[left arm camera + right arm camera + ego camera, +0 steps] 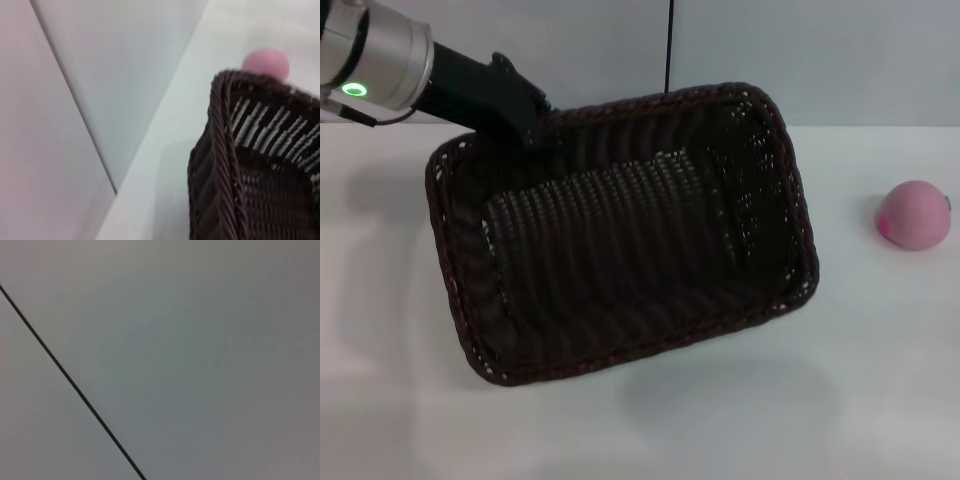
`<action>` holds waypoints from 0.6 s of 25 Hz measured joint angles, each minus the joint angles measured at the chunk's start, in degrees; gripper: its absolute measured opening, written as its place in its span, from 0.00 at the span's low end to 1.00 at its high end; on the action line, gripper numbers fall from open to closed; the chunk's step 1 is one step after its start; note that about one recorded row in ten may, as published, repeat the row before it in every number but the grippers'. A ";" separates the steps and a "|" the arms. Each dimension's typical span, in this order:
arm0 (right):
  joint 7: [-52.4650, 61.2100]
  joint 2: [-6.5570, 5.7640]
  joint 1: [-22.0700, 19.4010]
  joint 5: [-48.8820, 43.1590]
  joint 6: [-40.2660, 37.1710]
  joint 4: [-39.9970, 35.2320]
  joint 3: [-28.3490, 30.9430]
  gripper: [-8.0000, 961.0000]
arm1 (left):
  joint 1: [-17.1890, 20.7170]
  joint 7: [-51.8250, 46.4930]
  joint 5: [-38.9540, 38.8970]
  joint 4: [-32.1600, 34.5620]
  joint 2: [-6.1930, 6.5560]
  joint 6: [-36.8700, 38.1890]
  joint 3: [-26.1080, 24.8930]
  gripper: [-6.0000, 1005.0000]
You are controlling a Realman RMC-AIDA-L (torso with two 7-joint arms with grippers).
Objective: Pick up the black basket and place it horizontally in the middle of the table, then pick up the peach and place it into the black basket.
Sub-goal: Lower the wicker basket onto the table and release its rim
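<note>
The black basket [620,235] hangs tilted a little above the white table [880,390], its opening facing up, with a soft shadow under it. My left gripper [527,128] is shut on the basket's far left rim and holds it up. The left wrist view shows the braided rim and a corner of the basket [225,165] from close by. The pink peach [914,214] lies on the table to the right of the basket, apart from it; it also shows in the left wrist view [266,62] beyond the rim. My right gripper is out of view.
A grey wall [770,50] with a thin black vertical line [669,45] stands behind the table. The right wrist view shows only grey wall [200,340] and a black line.
</note>
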 joint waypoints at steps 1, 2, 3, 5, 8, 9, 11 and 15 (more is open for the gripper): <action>0.00 0.00 -0.07 0.00 0.00 0.00 0.04 0.77 | 0.41 0.39 -0.95 0.56 0.07 -0.03 -0.15 0.20; -0.01 0.00 -0.14 0.00 0.00 0.01 0.08 0.77 | 0.85 0.83 -1.96 1.19 0.18 -0.04 -0.36 0.20; 0.00 0.00 -0.21 0.00 0.00 0.02 0.10 0.77 | 1.22 1.38 -2.81 1.80 0.27 -0.05 -0.79 0.19; 0.01 0.00 -0.34 0.00 0.00 0.06 0.12 0.77 | 1.68 2.49 -3.89 2.84 0.38 0.35 -1.93 0.20; 0.19 0.01 -0.45 0.00 -0.01 0.16 0.12 0.77 | 1.83 4.18 -5.32 3.94 0.61 2.18 -4.26 0.20; 0.25 0.04 -0.49 0.00 -0.04 0.25 0.12 0.77 | 1.79 4.82 -6.00 4.09 0.79 3.16 -5.14 0.20; 0.29 0.06 -0.53 0.00 -0.10 0.37 0.12 0.77 | 1.65 5.81 -7.43 4.21 1.28 4.75 -6.33 0.20; 0.32 0.08 -0.61 0.01 -0.10 0.79 0.12 0.77 | 1.34 7.82 -10.42 4.28 2.77 8.57 -6.95 0.20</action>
